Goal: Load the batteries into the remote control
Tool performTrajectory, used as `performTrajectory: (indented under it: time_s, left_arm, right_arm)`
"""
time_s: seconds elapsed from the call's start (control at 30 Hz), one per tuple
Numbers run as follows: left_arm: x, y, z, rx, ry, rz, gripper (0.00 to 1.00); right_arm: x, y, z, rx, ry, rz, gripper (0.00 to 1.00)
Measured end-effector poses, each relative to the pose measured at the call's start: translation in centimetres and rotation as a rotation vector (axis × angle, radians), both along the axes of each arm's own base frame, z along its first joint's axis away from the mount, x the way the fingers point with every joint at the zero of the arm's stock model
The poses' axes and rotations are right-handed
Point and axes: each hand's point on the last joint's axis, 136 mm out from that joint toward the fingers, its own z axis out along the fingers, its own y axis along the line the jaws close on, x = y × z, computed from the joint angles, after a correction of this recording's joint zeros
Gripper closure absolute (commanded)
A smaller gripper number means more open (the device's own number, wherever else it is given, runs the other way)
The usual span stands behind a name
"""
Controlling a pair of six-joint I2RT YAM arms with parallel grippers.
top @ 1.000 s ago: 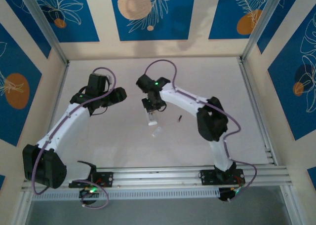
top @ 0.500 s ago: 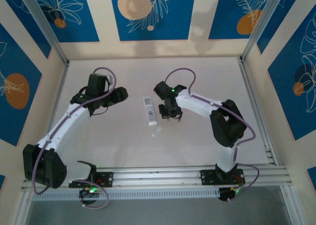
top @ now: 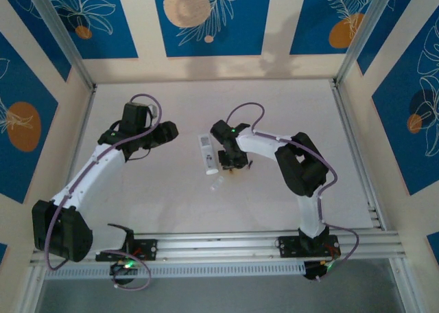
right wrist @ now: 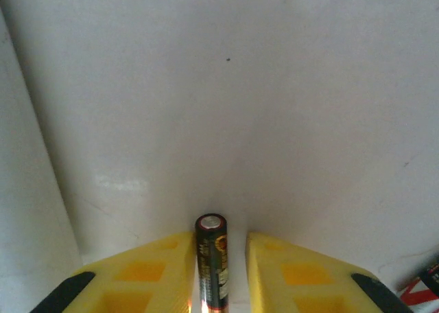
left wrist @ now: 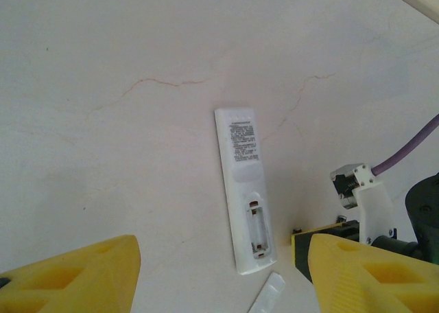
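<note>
The remote control lies back-up on the table, and its open battery bay holds nothing. My right gripper is down at the table just right of the remote. A dark battery with a silver end lies between its yellow fingers, against the left one with a gap to the right one. That right gripper is open. My left gripper hovers left of the remote, and its jaws stand wide open with nothing in them.
The loose white battery cover lies just in front of the remote's near end, also in the left wrist view. A small dark and red object sits on the table just right of my right gripper. The right arm's wrist stands close to the remote.
My right gripper moved from over the remote's near end to the table right of it, and its jaws have widened a little. The left arm has not moved.
</note>
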Motion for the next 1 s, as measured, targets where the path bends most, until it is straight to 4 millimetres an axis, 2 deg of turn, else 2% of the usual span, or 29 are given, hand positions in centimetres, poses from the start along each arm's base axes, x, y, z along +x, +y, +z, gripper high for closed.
performTrajectory:
  time_s: [0.23,0.47,1.0]
  left_arm:
    - [0.1,0.0,-0.3,0.002,0.008,0.000,0.34]
    - [0.1,0.0,-0.3,-0.002,0.011,0.005,0.34]
    - [0.1,0.0,-0.3,-0.004,0.012,0.007,0.34]
  right_arm:
    - [-0.2,0.2,0.3,0.008,-0.010,-0.003,0.71]
    - [-2.0,0.2,1.3,0.031,-0.027,-0.016,0.73]
    - [-2.0,0.1,-0.1,0.006,-0.036,-0.023,0.85]
